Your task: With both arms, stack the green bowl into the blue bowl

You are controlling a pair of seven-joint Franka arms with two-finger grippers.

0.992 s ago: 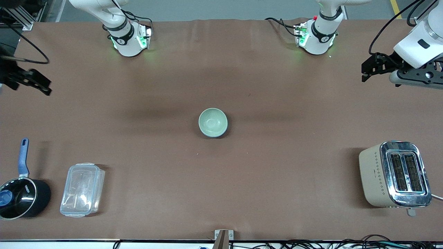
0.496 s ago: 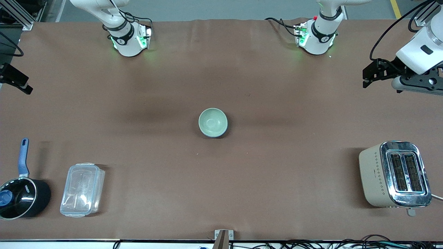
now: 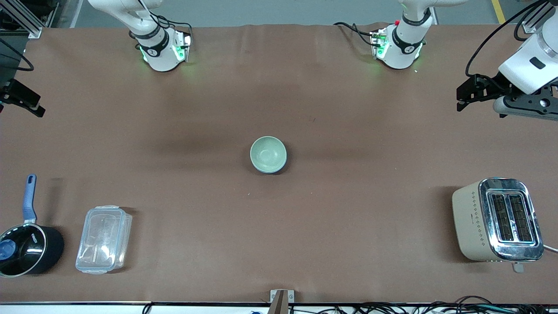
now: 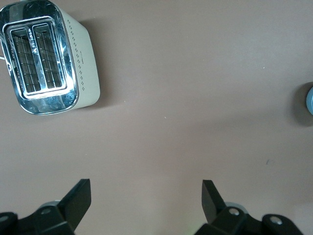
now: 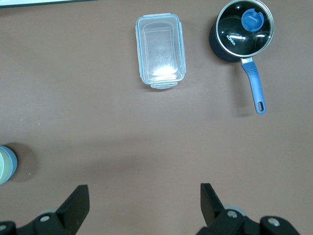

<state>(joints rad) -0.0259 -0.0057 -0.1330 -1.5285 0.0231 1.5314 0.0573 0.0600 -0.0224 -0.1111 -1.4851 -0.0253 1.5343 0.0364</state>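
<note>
At the right arm's end of the table the right gripper (image 3: 30, 104) hangs in the air over the table's edge, only partly in the front view. The right wrist view shows what that view cannot: its two black fingers (image 5: 78, 201) stand wide apart with nothing between them. Near the front camera at this same end sit a black saucepan (image 3: 28, 250) with a blue handle and, just beside it toward the middle, a clear plastic container (image 3: 103, 239). Both also show in the right wrist view, the saucepan (image 5: 242, 32) and the container (image 5: 160, 51) apart from each other. In the middle of the brown table (image 3: 348, 218) the green bowl (image 3: 268, 154) stands upright, well apart from everything else. From the front camera it nearly hides what is under it. The right wrist view catches it side-on at the picture's border, where the pale green bowl (image 5: 4, 169) sits inside the blue bowl (image 5: 13, 164), whose sky-blue wall wraps around it. The left wrist view shows only a blue sliver of that bowl (image 4: 310, 99) at its border. At the left arm's end a cream toaster (image 3: 497, 220) with a chrome top stands near the front camera. The left gripper (image 3: 461, 93) hangs over the table at that end, and the left wrist view shows its fingers (image 4: 78, 200) spread wide and empty, with the toaster (image 4: 46, 56) in sight.
</note>
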